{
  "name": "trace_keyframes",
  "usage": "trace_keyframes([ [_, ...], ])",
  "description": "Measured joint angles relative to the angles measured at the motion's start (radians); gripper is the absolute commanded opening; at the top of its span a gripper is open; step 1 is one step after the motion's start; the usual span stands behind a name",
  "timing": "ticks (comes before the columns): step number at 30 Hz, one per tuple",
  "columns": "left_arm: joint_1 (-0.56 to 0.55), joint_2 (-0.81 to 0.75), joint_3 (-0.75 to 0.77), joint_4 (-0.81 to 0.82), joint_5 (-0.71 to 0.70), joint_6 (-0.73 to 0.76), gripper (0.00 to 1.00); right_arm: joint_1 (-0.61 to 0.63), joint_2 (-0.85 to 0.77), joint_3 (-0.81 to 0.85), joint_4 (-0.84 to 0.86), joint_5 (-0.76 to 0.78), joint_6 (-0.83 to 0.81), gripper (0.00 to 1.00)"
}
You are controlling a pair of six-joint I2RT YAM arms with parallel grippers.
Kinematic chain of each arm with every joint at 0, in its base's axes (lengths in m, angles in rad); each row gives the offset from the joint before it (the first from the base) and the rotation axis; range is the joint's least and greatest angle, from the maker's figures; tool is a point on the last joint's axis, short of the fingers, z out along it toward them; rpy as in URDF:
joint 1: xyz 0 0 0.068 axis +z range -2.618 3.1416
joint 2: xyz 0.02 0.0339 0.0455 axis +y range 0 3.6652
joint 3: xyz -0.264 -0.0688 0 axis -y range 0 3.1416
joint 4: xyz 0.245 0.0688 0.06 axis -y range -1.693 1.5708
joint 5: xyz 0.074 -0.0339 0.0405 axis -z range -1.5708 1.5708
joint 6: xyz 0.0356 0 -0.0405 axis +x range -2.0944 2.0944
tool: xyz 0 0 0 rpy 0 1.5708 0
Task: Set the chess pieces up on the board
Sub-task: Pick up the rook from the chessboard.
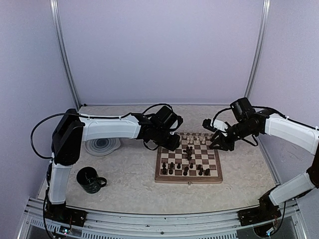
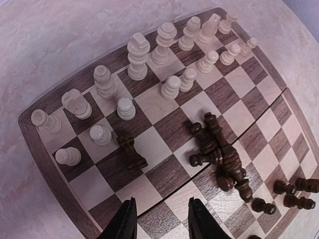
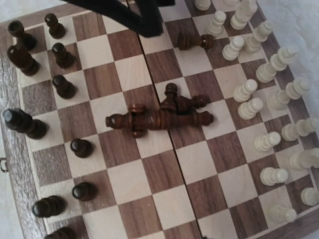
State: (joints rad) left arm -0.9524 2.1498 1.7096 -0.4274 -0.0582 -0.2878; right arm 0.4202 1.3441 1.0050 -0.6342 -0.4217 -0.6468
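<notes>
Several dark chess pieces (image 2: 219,154) lie heaped on the board (image 2: 159,102), just ahead and right of the left gripper (image 2: 159,219), whose jaws stand spread and empty. Cream chess pieces (image 2: 137,55) stand in 2 rows beyond. The right gripper (image 1: 215,134) hovers over the board's far-right edge, jaws apparently spread.

Pale lilac walls (image 1: 159,50), mottled beige tabletop (image 1: 127,177)

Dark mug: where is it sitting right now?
Top view: the dark mug stands near-left on the table, beside the left arm, nearer than the swirl plate and left of the board.
</notes>
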Motion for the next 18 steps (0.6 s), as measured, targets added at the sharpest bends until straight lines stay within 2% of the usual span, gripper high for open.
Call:
trace_keyframes([
  [6,0.003,0.086,0.089,-0.055,-0.021,-0.005,0.38,-0.002,-0.013,-0.042,0.038,-0.005,0.016,0.36],
  [18,0.005,0.159,0.174,-0.1,-0.056,-0.026,0.38,-0.005,-0.017,-0.071,0.078,-0.007,0.021,0.36],
])
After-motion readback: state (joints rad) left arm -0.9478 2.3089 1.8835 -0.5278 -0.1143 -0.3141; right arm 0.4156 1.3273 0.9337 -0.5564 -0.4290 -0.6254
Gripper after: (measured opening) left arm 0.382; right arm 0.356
